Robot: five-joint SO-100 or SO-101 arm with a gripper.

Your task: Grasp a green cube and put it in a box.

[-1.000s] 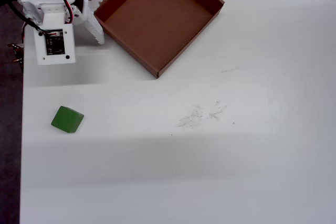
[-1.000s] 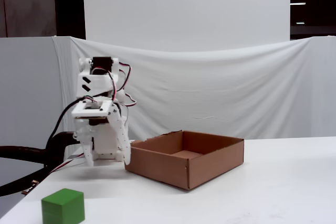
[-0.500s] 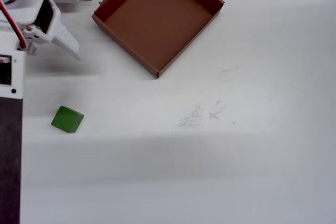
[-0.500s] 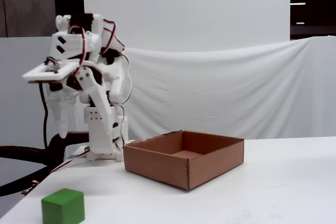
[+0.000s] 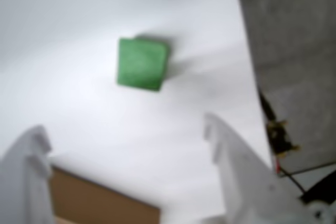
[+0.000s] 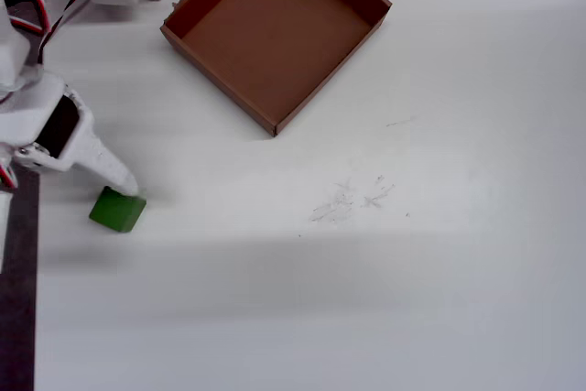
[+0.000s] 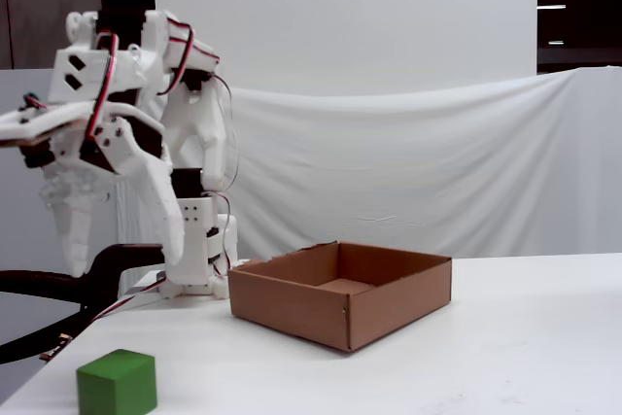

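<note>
The green cube (image 5: 142, 64) lies on the white table, ahead of my gripper (image 5: 125, 128) in the wrist view and apart from it. The gripper is open and empty, with its white fingers spread wide. In the fixed view the gripper (image 7: 126, 261) hangs a little above the cube (image 7: 117, 383). In the overhead view one white finger (image 6: 108, 168) ends right beside the cube (image 6: 117, 210) at the table's left side. The box (image 6: 275, 34) is an empty brown cardboard tray at the top centre; it also shows in the fixed view (image 7: 292, 310), and one corner shows in the wrist view (image 5: 100, 200).
The table's left edge (image 6: 18, 299) runs close to the cube, with dark floor beyond it. The arm's base (image 7: 199, 240) stands behind the box's left side. White cloth hangs behind the table (image 6: 412, 272).
</note>
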